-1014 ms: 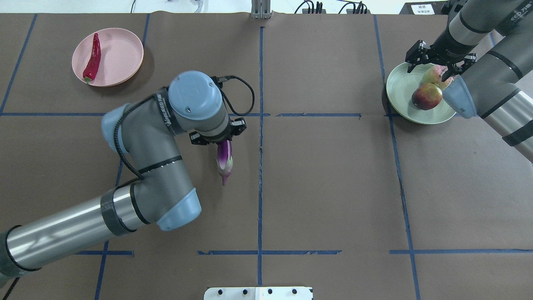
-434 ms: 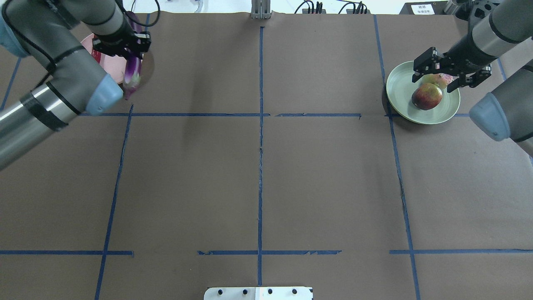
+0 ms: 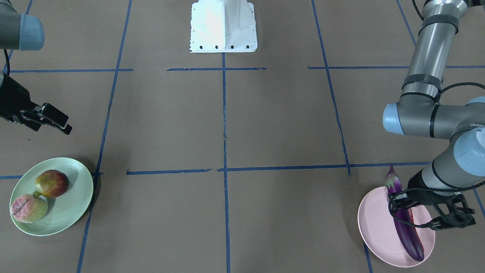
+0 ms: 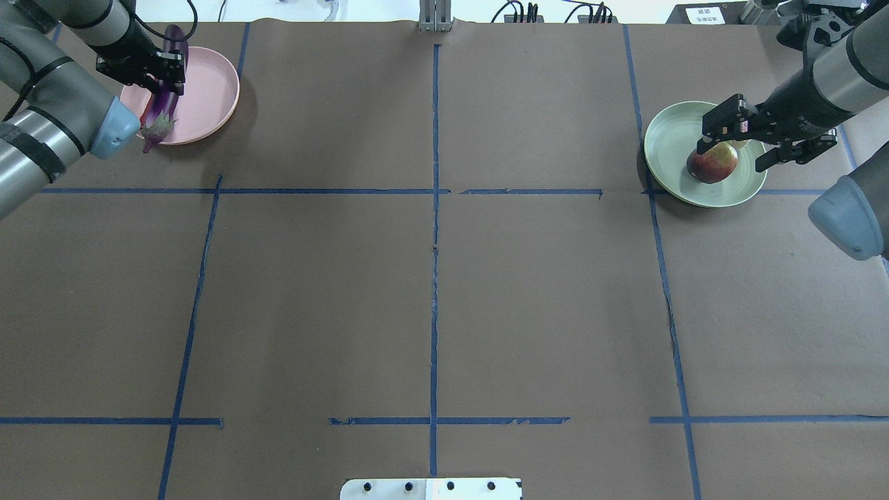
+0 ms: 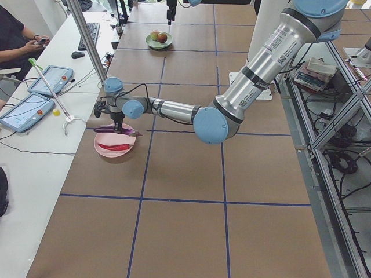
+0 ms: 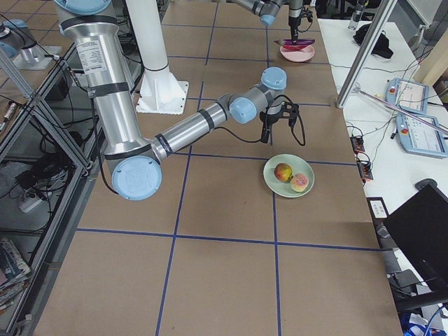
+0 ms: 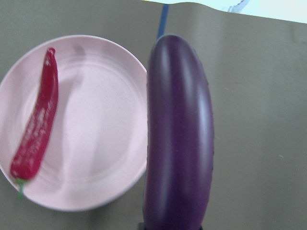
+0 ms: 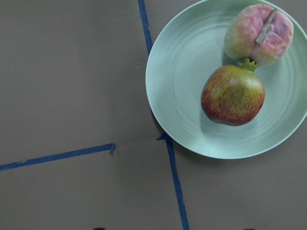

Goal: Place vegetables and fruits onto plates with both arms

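left gripper [image 4: 147, 75]: wrist pointing down over pink plate [image 3: 373, 227], jaws clamped on horizontal eggplant [image 3: 407, 235] | right gripper [image 4: 760, 135]: hovering above mint plate [image 4: 667, 149], jaws spread wide

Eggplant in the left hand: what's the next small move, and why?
Probably lower it straight down onto the pink plate. The left hand is shut on the eggplant, which in the exterior left view seems to hang just above the plate. The chili lies off to one side in the wrist view, so the spot below looks free. Only the cap end juts past the rim.
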`<state>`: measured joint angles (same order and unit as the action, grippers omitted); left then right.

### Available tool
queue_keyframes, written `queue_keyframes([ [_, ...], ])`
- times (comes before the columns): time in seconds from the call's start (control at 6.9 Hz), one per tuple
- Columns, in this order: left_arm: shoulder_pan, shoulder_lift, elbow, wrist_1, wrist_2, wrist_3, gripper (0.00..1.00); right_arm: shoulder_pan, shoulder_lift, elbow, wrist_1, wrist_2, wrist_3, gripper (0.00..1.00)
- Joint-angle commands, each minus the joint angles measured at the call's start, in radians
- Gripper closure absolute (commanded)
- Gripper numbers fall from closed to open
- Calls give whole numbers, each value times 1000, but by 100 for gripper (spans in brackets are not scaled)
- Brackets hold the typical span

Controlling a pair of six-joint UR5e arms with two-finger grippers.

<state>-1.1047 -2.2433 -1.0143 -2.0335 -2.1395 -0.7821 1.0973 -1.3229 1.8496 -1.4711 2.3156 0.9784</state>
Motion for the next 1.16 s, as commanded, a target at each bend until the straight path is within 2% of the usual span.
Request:
queue_keyframes([
  [0.0,20,4,20,-31,-5,-29,0,0,1,5,2,5,0,0],
  [0.14,14,7,13,-72,-14,-35,0,1,-2,20,0,5,0,0],
  [0.29,-38,48,-62,-79,-108,-34,0,7,-57,61,0,13,-10,0],
  [0.43,-76,185,-227,-79,-153,-19,0,39,-125,89,2,15,-50,0],
  [0.58,-110,317,-388,-77,-155,13,0,91,-227,117,0,15,-204,0],
  [0.72,-116,494,-561,-71,-146,111,0,136,-299,106,-3,13,-392,0],
  [0.87,-150,608,-642,-67,-149,233,0,209,-329,68,-3,13,-540,0],
  [1.01,-231,698,-658,-66,-152,386,0,278,-349,19,-3,13,-667,0],
])
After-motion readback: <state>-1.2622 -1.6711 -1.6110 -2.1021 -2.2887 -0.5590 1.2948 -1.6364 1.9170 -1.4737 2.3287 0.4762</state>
